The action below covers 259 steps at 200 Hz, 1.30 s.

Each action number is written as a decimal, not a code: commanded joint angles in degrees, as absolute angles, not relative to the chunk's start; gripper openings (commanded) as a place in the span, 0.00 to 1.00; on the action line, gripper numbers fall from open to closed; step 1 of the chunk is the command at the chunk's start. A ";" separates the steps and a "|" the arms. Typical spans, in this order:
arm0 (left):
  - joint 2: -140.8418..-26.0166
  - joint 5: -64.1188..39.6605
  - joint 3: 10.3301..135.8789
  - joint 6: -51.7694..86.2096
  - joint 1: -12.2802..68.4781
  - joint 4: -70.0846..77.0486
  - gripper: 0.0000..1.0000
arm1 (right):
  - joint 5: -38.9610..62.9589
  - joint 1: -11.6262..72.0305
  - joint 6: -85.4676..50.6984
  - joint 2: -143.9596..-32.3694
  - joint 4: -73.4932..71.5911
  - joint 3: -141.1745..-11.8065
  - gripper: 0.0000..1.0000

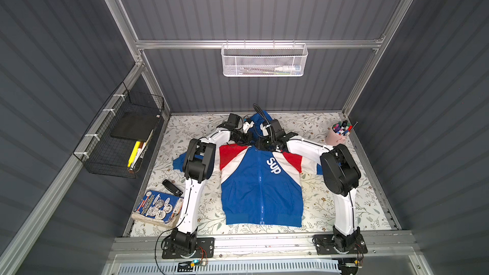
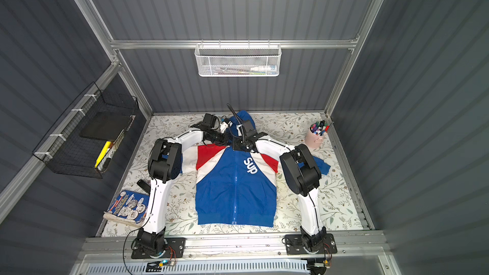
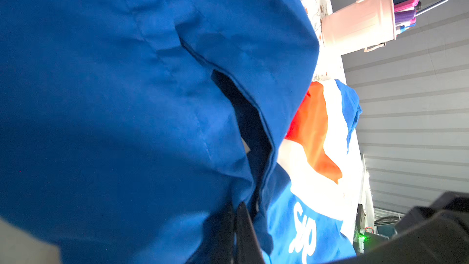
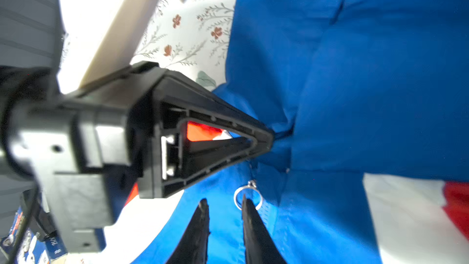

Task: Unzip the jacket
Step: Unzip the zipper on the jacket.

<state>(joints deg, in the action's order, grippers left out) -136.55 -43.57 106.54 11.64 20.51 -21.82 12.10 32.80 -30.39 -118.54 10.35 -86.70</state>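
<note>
The jacket (image 1: 260,189) lies flat and zipped at lower centre in both top views, its collar hidden under the arms. At centre of the right wrist view the left gripper (image 4: 269,140) pinches blue cloth. At the bottom edge the right gripper (image 4: 224,205), fingers narrowly apart, overlaps the ring pull (image 4: 236,194).

White lettering (image 1: 273,165) "Sup" on the blue chest of the jacket (image 1: 260,194), running slantwise. Legible in both top views and, turned sideways, in the left wrist view. Book (image 1: 158,207) cover carries print and round pictures; the words are too small to read.
</note>
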 commanded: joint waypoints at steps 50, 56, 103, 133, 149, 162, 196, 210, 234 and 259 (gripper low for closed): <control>-137.99 -44.55 108.14 12.04 20.30 -22.53 0.00 | 13.66 33.23 -30.13 -122.01 13.16 -90.38 0.25; -137.97 -44.54 108.13 12.04 20.30 -22.46 0.00 | 13.66 33.24 -30.15 -122.37 13.26 -90.59 0.25; -137.82 -44.57 108.11 12.04 20.31 -22.51 0.00 | 12.77 33.22 -30.57 -124.31 15.08 -92.51 0.25; -137.82 -44.78 108.22 12.04 20.30 -22.42 0.00 | 13.50 33.22 -31.02 -125.31 15.20 -93.14 0.25; -137.66 -44.88 108.15 12.04 20.30 -22.43 0.00 | 13.84 33.20 -31.33 -125.91 15.46 -93.59 0.25; -137.64 -44.91 108.19 12.04 20.30 -22.41 0.00 | 14.02 33.15 -31.31 -126.28 15.62 -93.86 0.25; -137.61 -45.77 108.11 12.13 20.30 -22.15 0.00 | 14.55 33.16 -31.40 -127.28 16.21 -95.07 0.25; -137.62 -45.94 108.11 12.12 20.30 -22.05 0.00 | 15.02 33.23 -31.20 -127.91 16.94 -95.74 0.31; -137.61 -45.97 108.06 12.13 20.30 -22.01 0.00 | 15.47 33.30 -31.09 -128.54 17.56 -96.33 0.38; -137.72 -46.05 108.11 12.13 20.29 -22.06 0.00 | 14.97 33.31 -30.81 -129.01 18.38 -96.63 0.38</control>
<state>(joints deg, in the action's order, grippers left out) -136.66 -43.77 106.56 11.68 20.51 -21.80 15.07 33.06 -31.24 -127.28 16.36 -95.33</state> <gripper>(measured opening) 0.048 0.382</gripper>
